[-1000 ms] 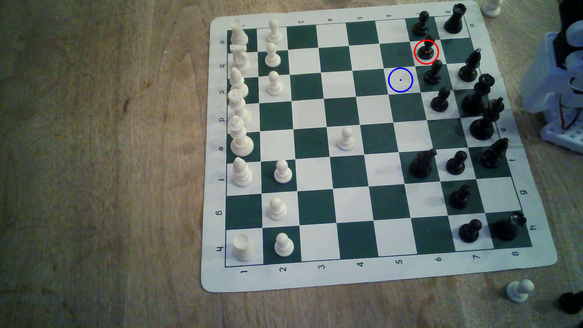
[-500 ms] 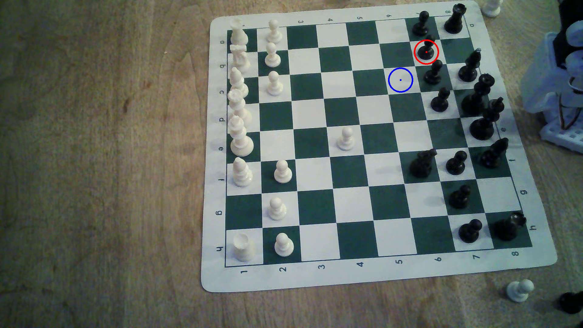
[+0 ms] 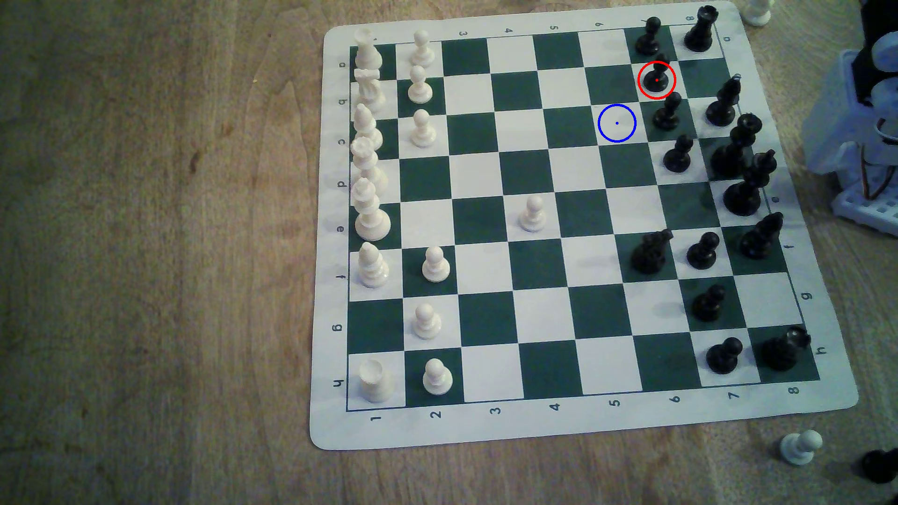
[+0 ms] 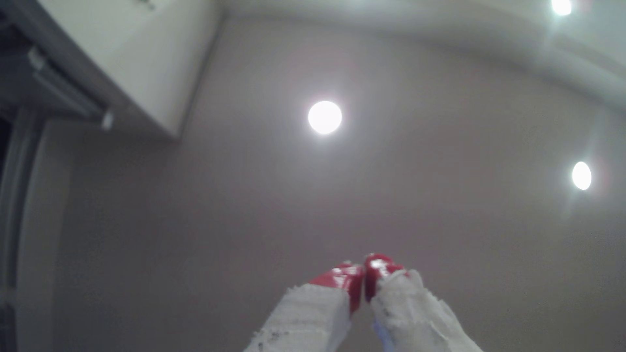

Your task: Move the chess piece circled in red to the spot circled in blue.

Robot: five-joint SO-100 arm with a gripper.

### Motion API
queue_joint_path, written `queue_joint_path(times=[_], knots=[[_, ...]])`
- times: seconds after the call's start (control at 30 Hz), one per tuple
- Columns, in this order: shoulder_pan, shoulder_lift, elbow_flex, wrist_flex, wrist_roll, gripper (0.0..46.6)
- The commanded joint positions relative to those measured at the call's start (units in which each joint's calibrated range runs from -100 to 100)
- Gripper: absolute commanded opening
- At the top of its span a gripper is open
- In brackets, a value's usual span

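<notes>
The chess piece circled in red (image 3: 656, 77) is a small black pawn standing on a white square near the far right corner of the green-and-white board (image 3: 559, 422) in the exterior view. The spot circled in blue (image 3: 616, 123), a bare white square, lies one square diagonally nearer and to the exterior view's left of that pawn. In the wrist view my gripper (image 4: 364, 270) points up at the ceiling, its red-tipped, white-wrapped fingers (image 4: 342, 279) pressed together with nothing between them. The arm's white base (image 3: 865, 121) stands off the board's right edge.
Black pawns (image 3: 666, 112) and taller black pieces (image 3: 724, 104) crowd the squares around the circled pawn. White pieces (image 3: 369, 209) line the board's left side, and one white pawn (image 3: 533, 213) stands mid-board. Loose pieces (image 3: 799, 446) lie on the wooden table by the near right corner.
</notes>
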Motion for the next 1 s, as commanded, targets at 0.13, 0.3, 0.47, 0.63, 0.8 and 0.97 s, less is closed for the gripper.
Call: queue_joint_path(times=[0.13,0.3,0.47,0.63,0.8,0.97], knots=[[-2.62,-0.11,0.72,10.66,0.15,0.2],[-2.85,-0.11,0.81,33.59,3.47,0.2],[0.9,-0.03,0.81,57.84,5.67,0.5],[3.32,-0.03,0.81,75.04,5.27,0.2],[8.41,-0.03,-3.81,97.39,2.44,2.8],[10.75,2.18,-16.05,122.62,0.83,5.7]])
